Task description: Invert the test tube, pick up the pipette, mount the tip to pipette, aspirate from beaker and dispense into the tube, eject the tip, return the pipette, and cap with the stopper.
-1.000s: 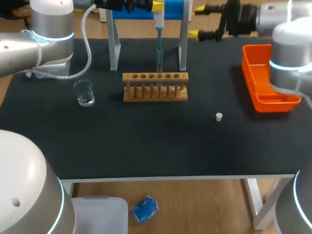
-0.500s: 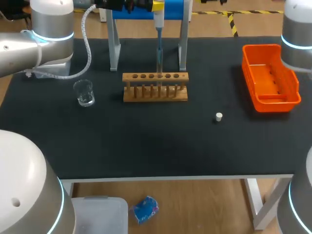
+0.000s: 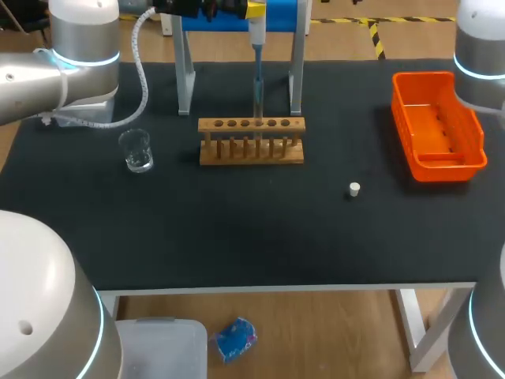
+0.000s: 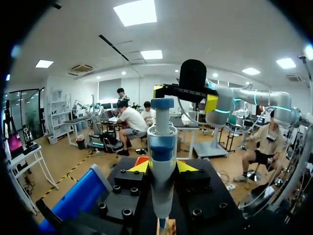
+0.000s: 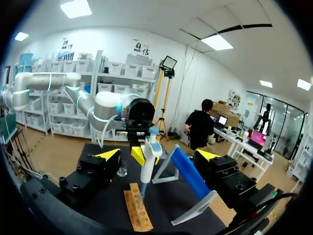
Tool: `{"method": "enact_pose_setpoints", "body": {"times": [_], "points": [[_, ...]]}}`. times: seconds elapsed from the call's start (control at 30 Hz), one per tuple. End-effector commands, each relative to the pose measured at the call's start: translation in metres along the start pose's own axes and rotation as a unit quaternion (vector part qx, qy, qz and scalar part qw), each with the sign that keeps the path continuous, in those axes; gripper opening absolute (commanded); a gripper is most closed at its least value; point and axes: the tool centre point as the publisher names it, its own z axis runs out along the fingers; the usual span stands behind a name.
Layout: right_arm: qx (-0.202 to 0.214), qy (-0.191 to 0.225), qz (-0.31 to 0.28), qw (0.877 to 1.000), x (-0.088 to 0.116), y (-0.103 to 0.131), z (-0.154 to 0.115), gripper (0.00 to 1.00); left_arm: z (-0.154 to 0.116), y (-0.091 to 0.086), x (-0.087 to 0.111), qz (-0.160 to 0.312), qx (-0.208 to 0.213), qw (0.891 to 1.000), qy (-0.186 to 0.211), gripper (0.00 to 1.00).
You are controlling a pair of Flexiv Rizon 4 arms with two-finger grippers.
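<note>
My left gripper [image 3: 254,11] is shut on the white and blue pipette [image 3: 257,47] at the back of the table. In the left wrist view the pipette [image 4: 162,161] stands upright between the yellow tips of that gripper [image 4: 162,167]. Its thin tip points down into the wooden test tube rack [image 3: 251,142], where a clear tube stands. The small beaker [image 3: 137,150] is left of the rack and the white stopper [image 3: 355,189] lies to its front right. My right gripper [image 5: 159,155] is wide open and holds nothing, facing the pipette [image 5: 148,164] from the right side of the table.
A blue pipette stand [image 3: 278,14] on grey legs straddles the back of the rack. An orange bin [image 3: 438,130] sits at the right side of the table. My right arm [image 3: 479,47] rises at the right edge.
My right gripper has swung out of the head view at the back right, uncovering the orange bin. The left arm and the pipette have stayed put.
</note>
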Motion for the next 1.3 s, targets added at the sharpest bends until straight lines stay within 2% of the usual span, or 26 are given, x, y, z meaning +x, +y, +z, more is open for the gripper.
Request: {"method": "enact_pose_setpoints", "body": {"times": [0.03,0.13,0.17,0.2,0.23,0.27,0.63,0.93,1.3], "points": [[0.017,0.002,0.020,1.000,-0.005,0.016,0.010,1.00,0.000,-0.001,0.001,0.000,-0.001,1.000,-0.002,0.00],[0.015,0.006,0.036,0.999,-0.006,0.026,0.017,1.00,0.000,-0.001,0.001,0.000,-0.001,1.000,-0.002,0.00],[0.020,0.008,0.037,0.999,-0.006,0.029,0.020,0.72,0.000,-0.001,0.001,0.000,-0.001,1.000,-0.002,0.00],[0.021,0.007,0.039,0.999,-0.006,0.031,0.023,0.38,0.000,-0.001,0.001,0.000,-0.001,1.000,-0.002,0.00],[0.019,0.007,0.044,0.999,-0.006,0.033,0.025,0.17,0.000,-0.001,0.001,0.000,-0.001,1.000,-0.002,0.00],[0.025,0.008,0.043,0.999,-0.006,0.035,0.028,0.00,0.000,-0.001,0.001,0.000,-0.001,1.000,-0.002,0.00],[0.040,0.026,0.051,0.998,-0.006,0.050,0.058,0.00,0.000,-0.001,0.001,0.000,-0.001,1.000,-0.002,0.00],[0.044,0.036,0.055,0.997,-0.005,0.045,0.074,0.00,0.000,-0.001,0.001,0.000,-0.001,1.000,-0.002,0.00],[0.048,0.048,0.065,0.996,0.000,0.038,0.082,0.00,0.000,-0.001,0.001,0.000,-0.001,1.000,-0.002,0.00]]}}
